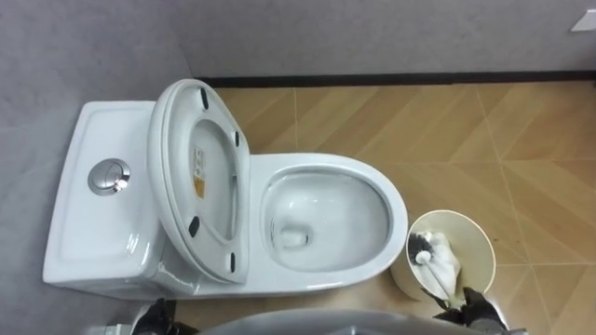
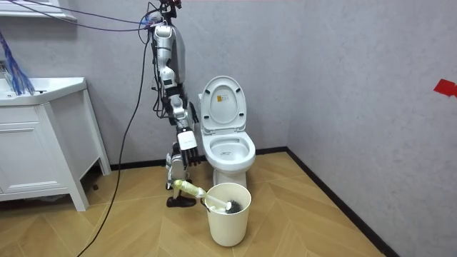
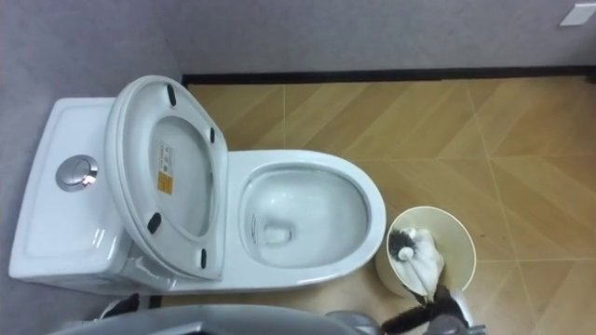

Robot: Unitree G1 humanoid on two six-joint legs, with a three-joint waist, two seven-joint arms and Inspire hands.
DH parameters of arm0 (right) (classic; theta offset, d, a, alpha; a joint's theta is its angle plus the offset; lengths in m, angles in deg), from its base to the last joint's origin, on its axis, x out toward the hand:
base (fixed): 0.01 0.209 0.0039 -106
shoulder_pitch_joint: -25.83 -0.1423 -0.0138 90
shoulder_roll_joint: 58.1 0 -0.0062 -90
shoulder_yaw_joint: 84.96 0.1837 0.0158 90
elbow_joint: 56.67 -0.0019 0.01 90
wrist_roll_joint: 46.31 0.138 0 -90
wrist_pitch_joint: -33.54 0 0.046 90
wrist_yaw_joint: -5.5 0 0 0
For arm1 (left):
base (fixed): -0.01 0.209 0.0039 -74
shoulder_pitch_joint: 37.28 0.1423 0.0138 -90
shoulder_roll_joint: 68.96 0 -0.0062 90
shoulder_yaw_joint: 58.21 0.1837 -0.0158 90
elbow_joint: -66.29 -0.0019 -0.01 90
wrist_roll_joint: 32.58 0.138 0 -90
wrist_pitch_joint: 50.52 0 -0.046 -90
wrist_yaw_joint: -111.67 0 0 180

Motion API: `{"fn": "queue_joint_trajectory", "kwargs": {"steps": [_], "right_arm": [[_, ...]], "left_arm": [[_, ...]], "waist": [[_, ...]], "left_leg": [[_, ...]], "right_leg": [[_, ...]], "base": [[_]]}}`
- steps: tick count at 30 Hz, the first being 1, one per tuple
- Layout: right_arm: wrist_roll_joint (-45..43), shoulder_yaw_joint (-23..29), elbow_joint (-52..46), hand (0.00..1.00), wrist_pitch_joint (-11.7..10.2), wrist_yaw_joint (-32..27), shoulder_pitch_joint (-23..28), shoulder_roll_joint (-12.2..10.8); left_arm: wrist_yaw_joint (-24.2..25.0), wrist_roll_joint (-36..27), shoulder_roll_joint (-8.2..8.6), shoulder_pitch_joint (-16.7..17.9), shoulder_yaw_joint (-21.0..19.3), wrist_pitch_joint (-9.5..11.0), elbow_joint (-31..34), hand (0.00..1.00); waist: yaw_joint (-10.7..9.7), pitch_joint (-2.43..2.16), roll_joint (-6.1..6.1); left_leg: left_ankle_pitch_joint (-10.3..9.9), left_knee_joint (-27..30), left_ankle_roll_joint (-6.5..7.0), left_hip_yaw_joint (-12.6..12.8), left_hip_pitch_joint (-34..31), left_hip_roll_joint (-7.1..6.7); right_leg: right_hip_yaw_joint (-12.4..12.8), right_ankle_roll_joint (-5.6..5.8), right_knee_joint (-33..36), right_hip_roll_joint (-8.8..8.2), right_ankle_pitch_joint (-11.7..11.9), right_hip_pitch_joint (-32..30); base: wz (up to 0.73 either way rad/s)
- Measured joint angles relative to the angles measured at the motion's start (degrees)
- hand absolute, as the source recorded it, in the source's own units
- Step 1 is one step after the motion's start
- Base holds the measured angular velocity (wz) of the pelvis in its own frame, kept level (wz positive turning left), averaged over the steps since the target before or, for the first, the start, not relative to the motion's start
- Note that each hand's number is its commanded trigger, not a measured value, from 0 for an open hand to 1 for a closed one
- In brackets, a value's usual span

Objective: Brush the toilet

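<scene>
1. White ceramic toilet [image 1: 326, 223] sat tank-end against the grey wall [image 1: 93, 46], seat lid [image 1: 200, 177] raised. Open wood floor [image 1: 521, 140] lay beyond the bowl.
2. Black-bristled, pale-handled toilet brush [image 1: 436, 262] lay tilted in the cream round bucket [image 1: 473, 237] near the bowl's front, head down and handle over the rim toward the robot.
3. Right hand [image 1: 477, 307] was at the bucket's near rim and left hand [image 1: 154, 316] at the tank. Can't tell either grip.

Grey walls [image 2: 343, 71] fill the upper half of the room view and meet in a corner right of centre. A dark baseboard [image 1: 391, 79] runs along their foot. The floor [image 2: 300, 214] is light wood laid in a herringbone pattern and takes up the lower frame. At the left edge stands a white cabinet [image 2: 36, 143] with panelled doors and a basin top. A small red mark [image 2: 445, 87] sits on the wall at the right edge. The light is even.
</scene>
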Motion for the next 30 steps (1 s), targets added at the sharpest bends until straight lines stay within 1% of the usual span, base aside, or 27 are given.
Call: {"fn": "queue_joint_trajectory", "kwargs": {"steps": [4,5,7,9,12,16,18,21,23,25,26,27,28,29,30], "right_arm": [[-0.4,-0.7,-3.2,0.0,-1.6,-1.4,0.1,-0.2],[-0.4,-0.7,-3.5,0.0,-2.4,-1.7,-0.1,-0.2],[-0.5,-0.7,-4.6,0.0,-2.9,-2.3,-0.1,-0.2],[-0.5,-0.8,-5.6,0.0,-4.1,-3.3,0.0,-0.2],[-1.2,-1.0,-8.2,0.0,-4.8,-4.0,0.1,-0.2],[-1.9,-1.0,-11.6,0.0,-5.0,-4.4,0.1,0.1],[-1.7,-1.0,-12.7,0.0,-5.9,-5.1,0.0,0.3],[-1.6,-1.0,-11.5,0.0,-6.1,-6.2,-0.5,0.4],[-1.1,-1.1,-9.8,0.0,-6.1,-6.7,-0.8,0.7],[1.2,-1.0,-8.0,0.0,-6.0,-7.2,-1.6,0.9],[3.6,-1.0,-6.1,0.0,-6.0,-7.5,-2.9,1.0],[5.9,-1.0,-3.7,0.0,-6.0,-7.5,-4.0,1.4],[7.8,-1.0,-1.6,0.0,-6.0,-7.4,-4.6,1.9],[8.6,-1.0,-0.6,0.0,-6.0,-7.4,-5.0,2.3],[10.1,-1.0,1.1,0.0,-5.9,-7.2,-5.9,3.1]], "left_arm": [[0.0,0.8,-0.29,-0.1,0.1,0.3,0.0,0.0],[0.0,0.8,-0.3,-0.2,0.0,0.4,0.0,0.0],[0.0,0.8,-0.3,-0.3,0.0,1.0,0.0,0.0],[-0.3,0.8,-0.43,-0.2,0.0,1.5,0.0,0.0],[-0.8,0.9,-0.55,-0.1,0.0,1.9,0.1,0.0],[-0.7,1.1,-1.2,0.1,0.0,2.0,0.6,0.0],[-0.6,2.9,-1.86,1.1,0.0,2.1,1.9,0.0],[-0.6,4.8,-2.34,1.1,0.0,2.3,1.9,0.0],[-0.7,4.9,-2.56,1.0,0.0,2.3,1.9,0.0],[-0.7,4.7,-2.8,0.6,0.0,2.4,1.9,0.0],[-0.7,4.7,-3.19,0.4,0.5,2.4,1.9,0.0],[-0.7,4.7,-3.45,0.2,0.6,2.6,1.8,0.0],[-0.6,4.8,-3.61,-0.9,0.7,2.8,1.8,0.0],[-0.6,4.7,-3.65,-1.1,0.7,2.9,1.8,0.0],[-0.4,4.7,-3.8,-1.3,0.6,3.0,1.8,0.0]], "waist": [[0.0,0.1,-0.3],[0.0,0.16,-0.45],[0.0,0.29,-0.67],[0.0,0.47,-1.05],[-0.1,0.56,-1.27],[-0.1,0.31,-1.54],[-0.1,0.11,-1.95],[-0.1,0.03,-2.13],[-0.1,0.04,-2.1],[-0.2,0.03,-2.05],[-0.4,-0.03,-1.99],[-0.5,0.03,-1.99],[-0.4,0.04,-1.9],[-0.2,0.02,-1.88],[0.0,0.0,-1.58]], "left_leg": [[0.0,0.0,-0.01,-0.1,0.0,0.01],[0.0,0.0,-0.01,-0.1,0.0,0.0],[0.0,0.0,-0.01,-0.2,0.0,-0.02],[0.0,0.0,0.0,-0.2,0.0,-0.03],[0.0,0.0,0.0,-0.2,-0.1,-0.03],[0.0,0.0,0.0,-0.3,-0.1,0.0],[0.0,0.2,-0.01,-0.4,-0.1,0.0],[0.0,0.6,-0.01,-0.5,-0.2,-0.08],[0.0,1.0,0.0,-0.6,-0.5,-0.08],[0.0,1.7,0.0,-0.6,-1.9,0.01],[0.0,2.1,0.01,-1.1,-2.9,0.03],[0.0,2.5,0.01,-1.9,-3.7,0.03],[0.0,3.1,0.04,-2.1,-4.4,0.0],[0.0,3.3,0.04,-2.3,-4.8,0.01],[0.0,3.7,0.05,-2.6,-5.5,0.02]], "right_leg": [[0.1,-0.01,0.0,-0.06,0.0,0.0],[0.1,0.0,0.0,-0.05,0.0,0.0],[0.1,0.0,0.1,-0.02,0.0,-0.1],[0.1,0.0,0.1,0.0,0.0,-0.1],[0.1,0.01,0.1,-0.05,0.0,-0.1],[0.0,0.0,0.1,-0.06,0.0,0.0],[-0.1,-0.02,0.1,-0.02,0.0,0.1],[-0.9,-0.02,0.1,-0.13,0.0,0.4],[-1.0,-0.01,0.2,-0.24,0.0,0.3],[-1.1,-0.02,0.5,-0.39,0.0,-0.2],[-1.5,-0.09,0.7,-0.54,0.1,-0.9],[-2.2,-0.13,0.5,-0.59,0.3,-1.1],[-2.5,-0.14,0.4,-0.61,0.3,-1.6],[-2.6,-0.15,0.5,-0.62,0.3,-1.9],[-2.9,-0.18,0.6,-0.66,0.3,-2.5]], "base": [[0.0],[0.0],[0.0],[0.0],[0.0],[0.0],[0.02],[0.09],[0.05],[0.05],[0.17],[0.29],[0.25],[0.19],[0.08]]}}
